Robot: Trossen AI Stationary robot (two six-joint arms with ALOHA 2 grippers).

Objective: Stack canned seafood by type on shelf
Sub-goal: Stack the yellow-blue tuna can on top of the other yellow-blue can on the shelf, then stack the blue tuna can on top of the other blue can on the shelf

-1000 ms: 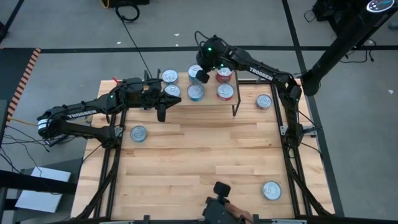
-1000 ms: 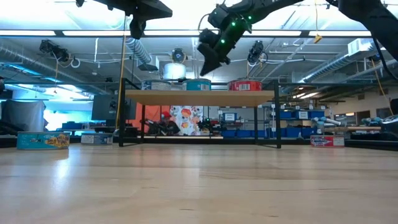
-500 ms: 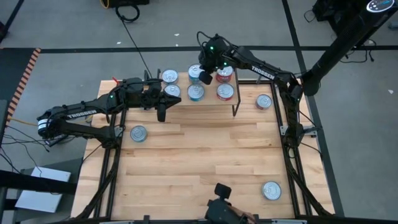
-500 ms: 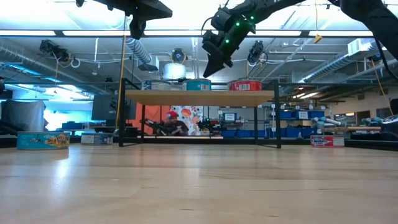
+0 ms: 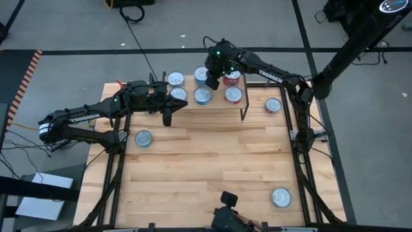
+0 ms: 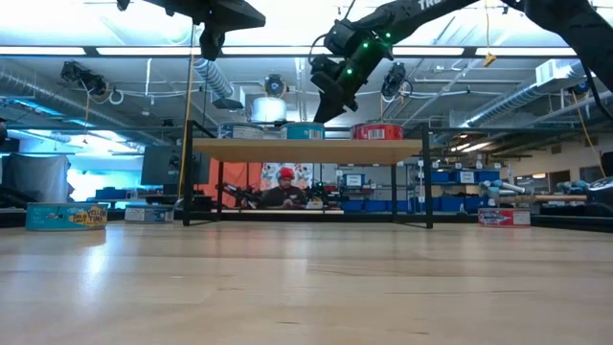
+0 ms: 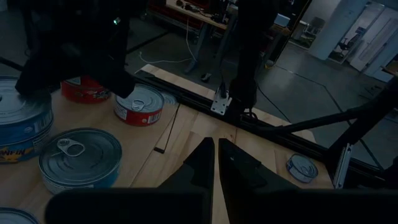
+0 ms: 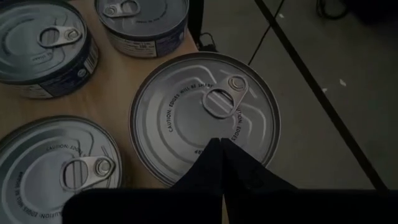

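Note:
The shelf (image 5: 215,104) stands at the table's far edge and bears several cans in two rows. The left and middle cans are blue or teal, like the near middle one (image 7: 81,158). Two red cans (image 5: 233,95) stand at its right end. My right gripper (image 5: 210,81) is shut, and its fingertips (image 8: 219,149) point down over the silver top of the far middle can (image 8: 205,115). My left gripper (image 5: 168,117) hangs shut in the air off the shelf's near left corner, holding nothing. My right gripper's shut fingers come slanting down from the far right over the top of the far middle can (image 8: 214,134), just beside the pull tab. I cannot tell whether the fingertips touch the top or stand just above it. The can stands upright on the shelf.
Four loose cans lie on the table: two at the left (image 5: 143,137), one right of the shelf (image 5: 273,105), one near the front right corner (image 5: 280,196). In the low view a person (image 6: 285,192) shows beyond the table, under the shelf board.
My right gripper has tipped a little and shifted slightly over the far middle can, and it has stayed shut. The cans have not moved. In the room behind, a person has come into view under the shelf board.

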